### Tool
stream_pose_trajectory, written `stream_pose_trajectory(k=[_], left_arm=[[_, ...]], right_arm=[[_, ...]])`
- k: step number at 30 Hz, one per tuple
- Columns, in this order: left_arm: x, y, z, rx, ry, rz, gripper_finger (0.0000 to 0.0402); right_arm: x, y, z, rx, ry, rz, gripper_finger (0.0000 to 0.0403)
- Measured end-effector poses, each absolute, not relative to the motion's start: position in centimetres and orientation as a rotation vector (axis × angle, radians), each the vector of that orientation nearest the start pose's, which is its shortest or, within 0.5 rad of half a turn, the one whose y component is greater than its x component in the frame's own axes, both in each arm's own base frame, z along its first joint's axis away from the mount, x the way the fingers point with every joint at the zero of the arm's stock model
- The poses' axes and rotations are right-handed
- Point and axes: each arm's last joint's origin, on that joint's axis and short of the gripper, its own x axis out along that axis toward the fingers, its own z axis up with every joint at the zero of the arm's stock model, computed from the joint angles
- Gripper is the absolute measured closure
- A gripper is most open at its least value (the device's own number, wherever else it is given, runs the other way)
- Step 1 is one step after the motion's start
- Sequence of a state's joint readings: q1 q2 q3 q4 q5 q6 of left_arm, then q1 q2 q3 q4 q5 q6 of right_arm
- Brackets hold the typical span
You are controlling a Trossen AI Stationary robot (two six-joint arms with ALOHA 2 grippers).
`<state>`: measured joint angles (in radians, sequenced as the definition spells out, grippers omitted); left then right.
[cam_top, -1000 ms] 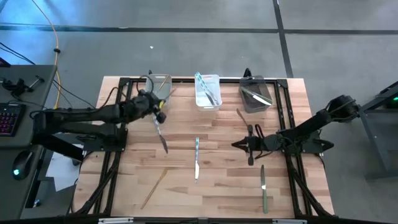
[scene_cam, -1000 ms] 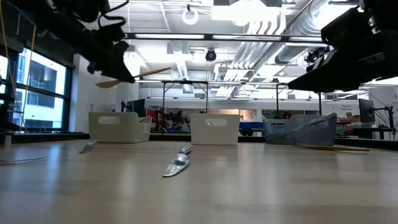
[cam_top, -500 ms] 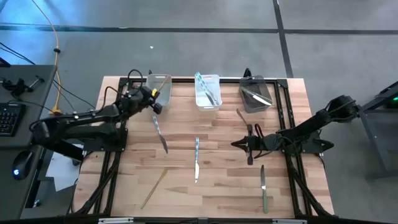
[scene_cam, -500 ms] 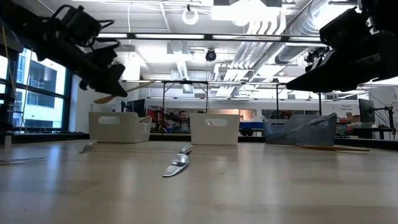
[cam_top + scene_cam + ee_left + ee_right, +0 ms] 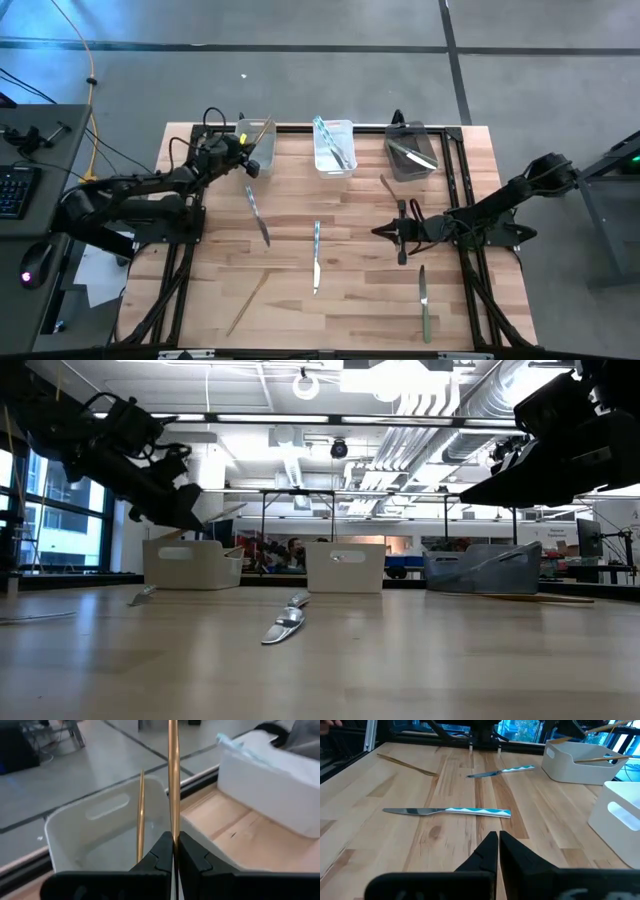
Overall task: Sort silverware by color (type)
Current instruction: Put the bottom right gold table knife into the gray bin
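Left hand [image 5: 174, 851] clamped on gold utensil [image 5: 173, 775] above white bin [image 5: 256, 143] at table's far-left corner — right hand [image 5: 498, 845] pinched shut, empty, over table's right half.

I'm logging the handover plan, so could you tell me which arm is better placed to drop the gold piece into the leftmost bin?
The left. The left gripper is shut on the gold piece right above the leftmost bin; the right gripper hangs mid-table, far off.

The left tool [image 5: 173, 851] pinches a gold utensil [image 5: 173, 775] over a white bin [image 5: 70, 832].
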<state>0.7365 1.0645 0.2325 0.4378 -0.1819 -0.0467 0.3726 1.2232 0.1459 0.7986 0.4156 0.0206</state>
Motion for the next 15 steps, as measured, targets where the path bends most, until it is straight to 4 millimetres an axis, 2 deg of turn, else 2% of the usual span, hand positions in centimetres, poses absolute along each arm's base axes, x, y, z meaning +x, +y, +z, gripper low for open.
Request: stream_pose_trajectory(k=[9,15], left_arm=[[14.9,14.2,14.4,-0.145,0.346,0.903,0.0401],[15.7,15.4,13.6,-0.155,0.401,0.912,0.0401]], right_arm=[[18.1,5.8,13.8,-0.089,0.257,-0.046,0.0403],[18.1,5.8,13.9,-0.089,0.256,-0.046,0.0403]])
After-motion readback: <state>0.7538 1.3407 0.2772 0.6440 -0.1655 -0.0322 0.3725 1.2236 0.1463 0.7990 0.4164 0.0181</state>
